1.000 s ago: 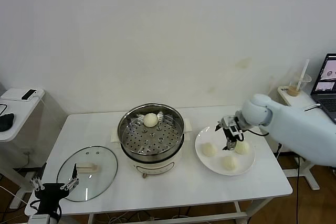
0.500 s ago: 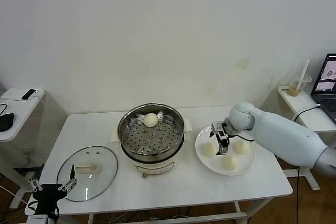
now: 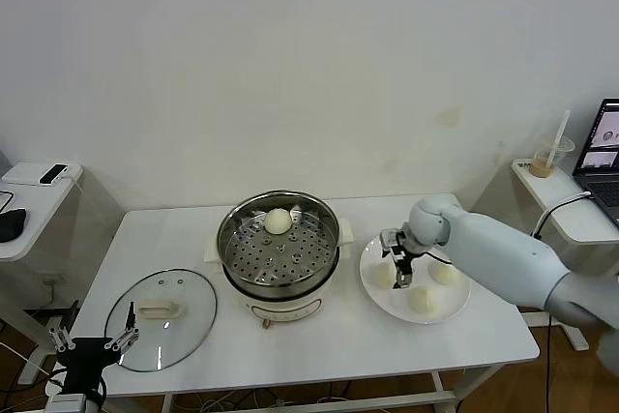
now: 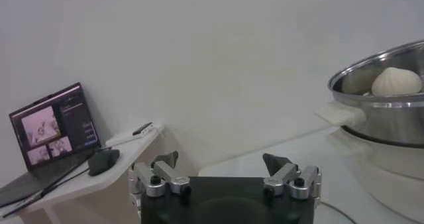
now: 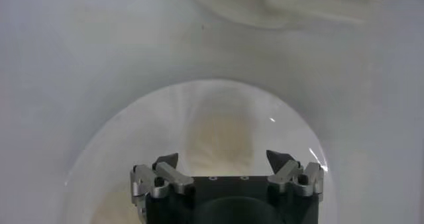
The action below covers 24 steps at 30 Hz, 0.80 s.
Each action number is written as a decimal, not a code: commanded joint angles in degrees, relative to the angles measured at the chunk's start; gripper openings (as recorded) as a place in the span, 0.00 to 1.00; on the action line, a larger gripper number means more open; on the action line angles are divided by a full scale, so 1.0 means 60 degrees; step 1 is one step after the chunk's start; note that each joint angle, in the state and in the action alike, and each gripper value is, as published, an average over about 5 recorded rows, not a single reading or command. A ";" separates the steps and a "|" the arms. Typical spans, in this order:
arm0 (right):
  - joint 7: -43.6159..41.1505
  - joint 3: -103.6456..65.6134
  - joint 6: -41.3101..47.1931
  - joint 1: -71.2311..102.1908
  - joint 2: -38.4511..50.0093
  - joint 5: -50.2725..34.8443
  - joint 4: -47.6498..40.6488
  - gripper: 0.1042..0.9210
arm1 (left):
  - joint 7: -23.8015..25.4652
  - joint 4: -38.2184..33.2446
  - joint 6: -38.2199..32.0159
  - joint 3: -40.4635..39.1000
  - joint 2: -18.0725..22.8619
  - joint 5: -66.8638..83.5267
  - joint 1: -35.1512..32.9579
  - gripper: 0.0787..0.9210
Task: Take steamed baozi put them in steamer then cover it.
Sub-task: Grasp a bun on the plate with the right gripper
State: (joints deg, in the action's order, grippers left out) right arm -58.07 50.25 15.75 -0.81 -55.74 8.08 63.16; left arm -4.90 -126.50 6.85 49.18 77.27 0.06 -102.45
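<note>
The round shiny steel steamer (image 3: 279, 247) on its cream-white base serves as landmark; one pale cream-white baozi (image 3: 278, 221) sits on the far part of its perforated tray. On the robot's right of the steamer, the flat white plate (image 3: 368, 282) carries three more buns. Over the last second the right gripper (image 3: 399, 260) has swung across the plate toward the steamer, and now hovers with jaws wide and empty above the nearest bun (image 3: 385, 275), suggesting the second pick is about to begin. On the steamer's other side lies the round clear glass cover (image 3: 161, 319); the left gripper (image 3: 89, 345) waits, wide open, at its near edge.
</note>
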 commanded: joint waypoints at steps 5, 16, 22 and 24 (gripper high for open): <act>0.0058 -0.0060 -0.0032 0.0093 -0.0391 0.0168 -0.0642 0.87 | -0.0004 0.0003 -0.0005 0.0002 0.0009 0.0000 0.0009 0.88; -0.0195 -0.0074 -0.0016 0.0109 -0.0479 0.0231 -0.0649 0.70 | -0.0016 -0.0049 -0.0007 0.0027 0.0027 0.0003 -0.0029 0.88; -0.0394 -0.0121 -0.0044 -0.0038 -0.0361 0.0188 -0.0556 0.63 | -0.0025 -0.0083 -0.0009 0.0015 0.0045 0.0006 -0.0037 0.88; -0.0517 -0.0117 -0.0069 -0.0135 -0.0270 0.0161 -0.0472 0.62 | -0.0027 -0.0091 -0.0008 0.0013 0.0044 0.0007 -0.0035 0.88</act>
State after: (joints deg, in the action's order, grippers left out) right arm -60.48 49.66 15.37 -1.56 -57.14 8.80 60.65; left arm -5.03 -127.02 6.81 49.29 77.57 0.08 -102.63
